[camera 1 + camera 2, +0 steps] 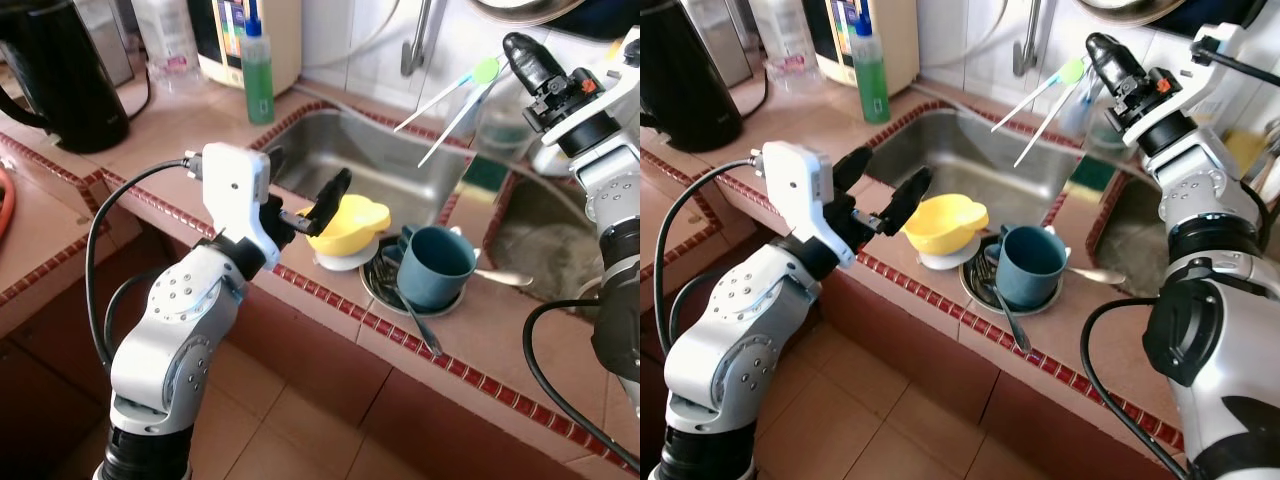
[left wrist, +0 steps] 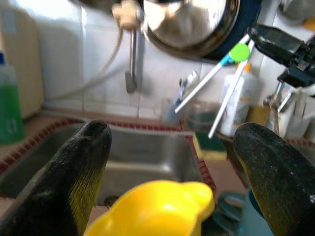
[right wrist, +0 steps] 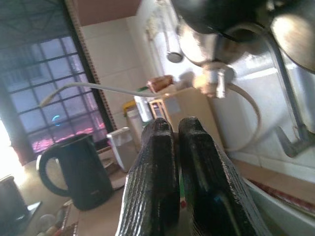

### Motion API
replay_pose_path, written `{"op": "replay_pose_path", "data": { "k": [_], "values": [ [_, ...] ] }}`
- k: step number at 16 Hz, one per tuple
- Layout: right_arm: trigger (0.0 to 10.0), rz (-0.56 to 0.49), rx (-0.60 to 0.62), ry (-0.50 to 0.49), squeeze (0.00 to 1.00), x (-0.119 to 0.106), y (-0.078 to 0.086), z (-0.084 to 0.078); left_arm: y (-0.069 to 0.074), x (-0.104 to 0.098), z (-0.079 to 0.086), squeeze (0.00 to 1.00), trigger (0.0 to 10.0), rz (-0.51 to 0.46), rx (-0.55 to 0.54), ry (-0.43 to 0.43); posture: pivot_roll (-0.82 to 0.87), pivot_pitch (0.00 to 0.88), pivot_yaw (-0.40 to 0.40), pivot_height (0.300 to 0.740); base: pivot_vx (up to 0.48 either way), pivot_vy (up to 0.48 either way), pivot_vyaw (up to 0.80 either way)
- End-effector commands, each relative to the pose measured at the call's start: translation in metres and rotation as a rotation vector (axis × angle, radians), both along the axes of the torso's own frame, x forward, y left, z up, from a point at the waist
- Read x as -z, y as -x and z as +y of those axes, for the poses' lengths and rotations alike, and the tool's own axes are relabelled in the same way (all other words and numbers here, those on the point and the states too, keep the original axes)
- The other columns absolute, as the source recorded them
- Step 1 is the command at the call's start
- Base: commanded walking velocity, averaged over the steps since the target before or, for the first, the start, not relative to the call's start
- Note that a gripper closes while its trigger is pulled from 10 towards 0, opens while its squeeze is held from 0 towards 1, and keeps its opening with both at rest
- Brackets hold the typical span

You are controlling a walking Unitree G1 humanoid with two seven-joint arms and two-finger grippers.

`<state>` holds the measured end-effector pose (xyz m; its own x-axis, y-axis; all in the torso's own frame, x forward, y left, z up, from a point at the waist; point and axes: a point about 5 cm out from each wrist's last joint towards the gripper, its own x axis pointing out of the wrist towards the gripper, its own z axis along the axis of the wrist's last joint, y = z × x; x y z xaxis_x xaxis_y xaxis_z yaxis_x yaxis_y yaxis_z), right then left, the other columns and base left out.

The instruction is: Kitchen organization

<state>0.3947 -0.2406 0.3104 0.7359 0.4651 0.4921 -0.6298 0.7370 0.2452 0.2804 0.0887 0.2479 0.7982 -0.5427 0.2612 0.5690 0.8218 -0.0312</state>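
The right gripper (image 1: 1110, 55) is raised above the far side of the sink (image 1: 400, 165), its two black fingers pressed together on the ends of a pair of pale utensils (image 1: 1040, 110); the clamped ends are hidden behind the fingers, and whether these are chopsticks or thin-handled tools cannot be told. One carries a green disc near the grip. Their long axes slant down and toward the robot's left, the free tips hanging over the steel basin. The left gripper (image 1: 880, 190) hovers above the near counter edge with its fingers spread wide apart and holding nothing, just beside a yellow bowl (image 1: 345, 222) that rests on a white dish. Next to it a teal mug (image 1: 435, 265) stands upright on a plate with a fork (image 1: 405, 300) whose handle reaches the tiled edge. A green soap bottle (image 1: 257, 75) and a black kettle (image 1: 60, 75), cut off at the frame, stand on the counter to the left. The basin below the utensil tips lies open.
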Motion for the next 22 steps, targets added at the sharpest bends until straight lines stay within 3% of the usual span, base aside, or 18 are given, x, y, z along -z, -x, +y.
{"op": "replay_pose_path", "data": {
  "k": [1, 7, 11, 22],
  "values": [
    [10.0, -0.04, 0.02, -0.008, 0.0, -0.007, 0.002, -0.003, 0.003, -0.01, -0.003, 0.0, 10.0, -0.026, 0.018, -0.003, -0.07, 0.191, 0.007, 0.74, 0.0, 0.0, 0.0],
    [10.0, -0.048, 0.071, 0.001, 0.0, -0.012, 0.001, -0.006, 0.014, -0.015, -0.003, 0.0, 10.0, 0.0, 0.015, -0.028, -0.06, 0.268, 0.034, 0.74, 0.0, 0.0, 0.0],
    [10.0, 0.003, 0.108, 0.024, 0.0, -0.008, -0.002, -0.004, 0.03, -0.018, -0.013, 0.0, 10.0, 0.04, 0.13, -0.044, -0.06, 0.326, 0.034, 0.74, 0.0, 0.0, 0.0],
    [10.0, 0.067, 0.108, 0.045, 0.0, -0.003, -0.01, 0.012, 0.049, -0.026, -0.028, 0.0, 10.0, 0.055, 0.2, -0.023, -0.03, 0.361, 0.023, 0.74, 0.0, 0.0, 0.0]
  ]
}}
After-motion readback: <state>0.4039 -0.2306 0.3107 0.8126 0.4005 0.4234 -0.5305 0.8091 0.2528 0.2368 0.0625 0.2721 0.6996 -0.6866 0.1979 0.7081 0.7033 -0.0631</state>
